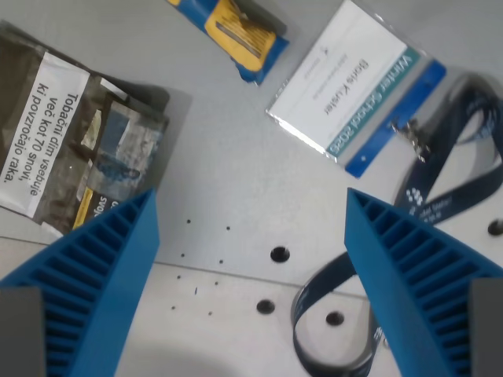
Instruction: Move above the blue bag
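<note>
A small blue bag (232, 31) with a yellow label lies at the top edge of the wrist view, partly cut off. My gripper (251, 206) hovers over the grey table below it in the picture, open, with nothing between its two blue ribbed fingers (102, 283). The bag sits well beyond the fingertips, slightly toward the wrist view's left of the gap's middle.
A tobacco pouch (75, 145) with a white warning label lies at the wrist view's left. A name badge (350, 86) with a dark blue lanyard (440, 181) spreads across the right. The grey table (228, 181) has several small holes near the bottom.
</note>
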Motion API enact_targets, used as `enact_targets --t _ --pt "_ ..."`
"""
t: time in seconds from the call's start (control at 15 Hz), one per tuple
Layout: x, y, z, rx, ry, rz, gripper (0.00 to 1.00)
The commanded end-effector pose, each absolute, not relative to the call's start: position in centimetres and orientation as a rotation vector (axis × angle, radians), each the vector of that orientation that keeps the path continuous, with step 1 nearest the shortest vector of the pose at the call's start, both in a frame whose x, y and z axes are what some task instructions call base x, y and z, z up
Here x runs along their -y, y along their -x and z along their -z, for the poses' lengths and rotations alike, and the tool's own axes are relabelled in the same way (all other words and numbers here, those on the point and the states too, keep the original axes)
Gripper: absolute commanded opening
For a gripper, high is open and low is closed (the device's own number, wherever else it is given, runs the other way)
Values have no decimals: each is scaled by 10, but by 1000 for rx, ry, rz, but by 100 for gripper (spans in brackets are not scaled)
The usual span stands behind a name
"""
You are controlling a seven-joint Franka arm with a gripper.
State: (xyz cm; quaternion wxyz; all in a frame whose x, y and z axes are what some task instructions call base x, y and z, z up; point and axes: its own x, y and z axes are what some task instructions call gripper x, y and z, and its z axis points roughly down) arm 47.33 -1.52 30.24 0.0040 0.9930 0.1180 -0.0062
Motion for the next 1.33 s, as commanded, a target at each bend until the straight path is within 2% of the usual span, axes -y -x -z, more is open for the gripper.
enact_targets --t 0.07,0.8,1.33 --pt "11 -480 -295 -652 -3071 -35 100" --pt "-11 -503 -253 -1128 -2938 -56 100" --pt "-29 -525 -217 -1418 -2817 -29 100"
